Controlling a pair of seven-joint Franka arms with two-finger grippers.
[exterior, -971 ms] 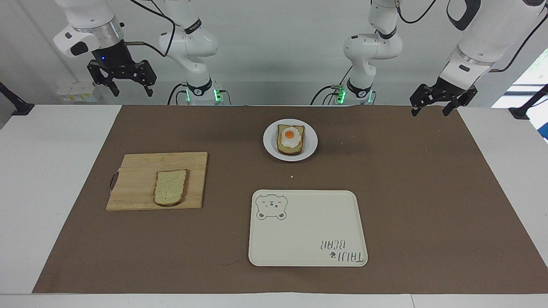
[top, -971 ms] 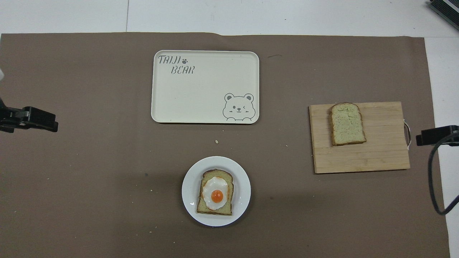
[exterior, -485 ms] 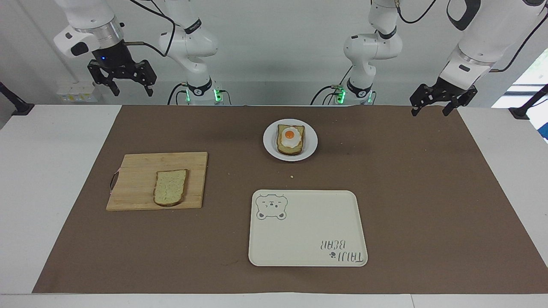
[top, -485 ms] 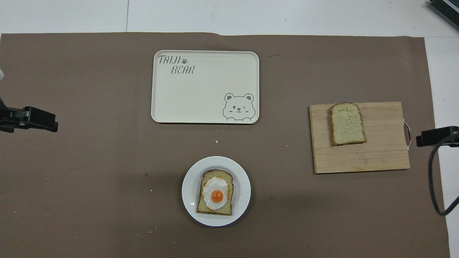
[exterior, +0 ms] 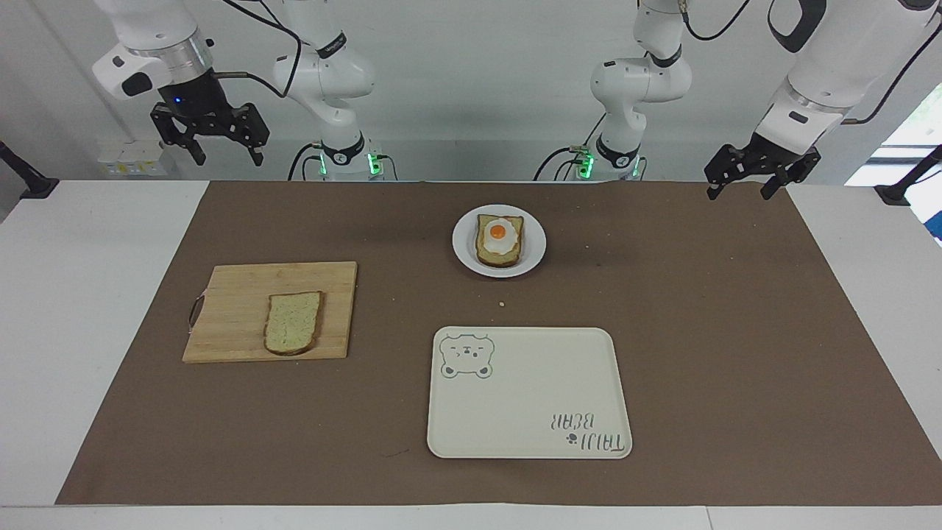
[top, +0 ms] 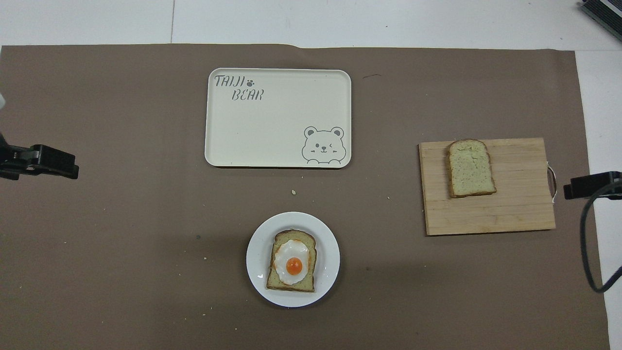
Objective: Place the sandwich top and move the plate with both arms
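Note:
The sandwich top [exterior: 293, 333] [top: 470, 168], a plain speckled slice, lies flat on a wooden cutting board [exterior: 235, 294] [top: 515, 214] toward the right arm's end. The small white plate [exterior: 462, 254] [top: 256, 274] sits mid-table close to the robots and holds a bread slice topped with a fried egg [exterior: 499, 239] [top: 291, 266]. My right gripper [exterior: 228, 158] hangs open and empty, high over the table's right side. My left gripper [exterior: 739, 195] hangs open and empty over the mat's left side. Both arms wait.
A cream rectangular tray with a bear drawing [exterior: 530, 397] [top: 272, 126] lies farther from the robots than the plate. A brown mat [exterior: 736, 331] covers most of the table. A few crumbs lie between plate and tray.
Nothing has moved.

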